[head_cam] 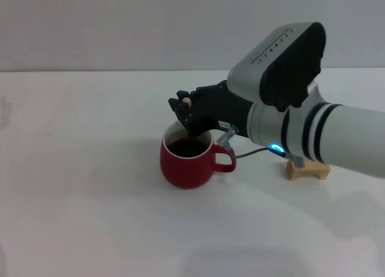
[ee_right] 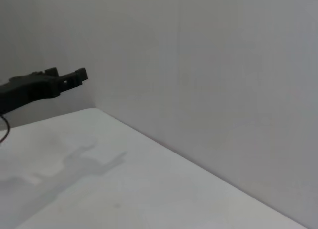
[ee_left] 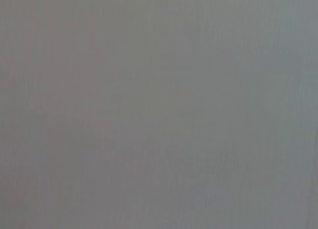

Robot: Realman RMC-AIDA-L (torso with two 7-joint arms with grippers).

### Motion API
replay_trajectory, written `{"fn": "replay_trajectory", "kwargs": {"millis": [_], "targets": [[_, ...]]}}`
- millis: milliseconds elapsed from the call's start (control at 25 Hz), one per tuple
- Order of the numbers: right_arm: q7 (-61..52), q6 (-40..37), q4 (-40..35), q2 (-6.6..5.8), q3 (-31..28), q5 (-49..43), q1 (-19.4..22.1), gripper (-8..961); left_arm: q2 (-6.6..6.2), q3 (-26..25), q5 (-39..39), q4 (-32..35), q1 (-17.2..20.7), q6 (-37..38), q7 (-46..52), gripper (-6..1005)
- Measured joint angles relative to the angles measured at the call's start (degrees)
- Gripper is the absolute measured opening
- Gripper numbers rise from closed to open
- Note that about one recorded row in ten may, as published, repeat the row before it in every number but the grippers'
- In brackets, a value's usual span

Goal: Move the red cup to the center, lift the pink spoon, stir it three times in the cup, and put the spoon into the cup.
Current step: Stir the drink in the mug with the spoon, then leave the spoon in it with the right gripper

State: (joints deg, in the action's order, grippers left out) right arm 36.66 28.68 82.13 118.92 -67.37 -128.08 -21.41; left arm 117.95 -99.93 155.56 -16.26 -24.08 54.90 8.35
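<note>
A plain white table (head_cam: 90, 217) stands before a pale wall. The red cup (head_cam: 187, 160) sits near the table's middle, dark liquid inside, its handle toward the robot's right. The right gripper (head_cam: 187, 116) hangs directly over the cup's far rim, fingers closed on the pink spoon (head_cam: 187, 101), of which only a pale tip shows; its long axis cannot be read. The step in hand appears to be stirring or lowering the spoon. The next move calls for small circles clear of the rim, then release. A light wooden block (head_cam: 307, 168) lies to the cup's right. The left gripper is visible in the right wrist view.
</note>
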Motion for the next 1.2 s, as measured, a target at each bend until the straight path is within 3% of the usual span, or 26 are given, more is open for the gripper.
{"fn": "replay_trajectory", "kwargs": {"millis": [360, 1200], "targets": [[0.3, 0.9, 1.4, 0.06, 0.4, 0.2, 0.9, 133, 0.0, 0.0, 0.0, -0.1, -0.1, 0.4, 0.0, 838], [0.2, -6.0, -7.7, 0.12, 0.7, -0.2, -7.1, 133, 0.0, 0.0, 0.0, -0.1, 0.0, 1.4, 0.6, 837]]}}
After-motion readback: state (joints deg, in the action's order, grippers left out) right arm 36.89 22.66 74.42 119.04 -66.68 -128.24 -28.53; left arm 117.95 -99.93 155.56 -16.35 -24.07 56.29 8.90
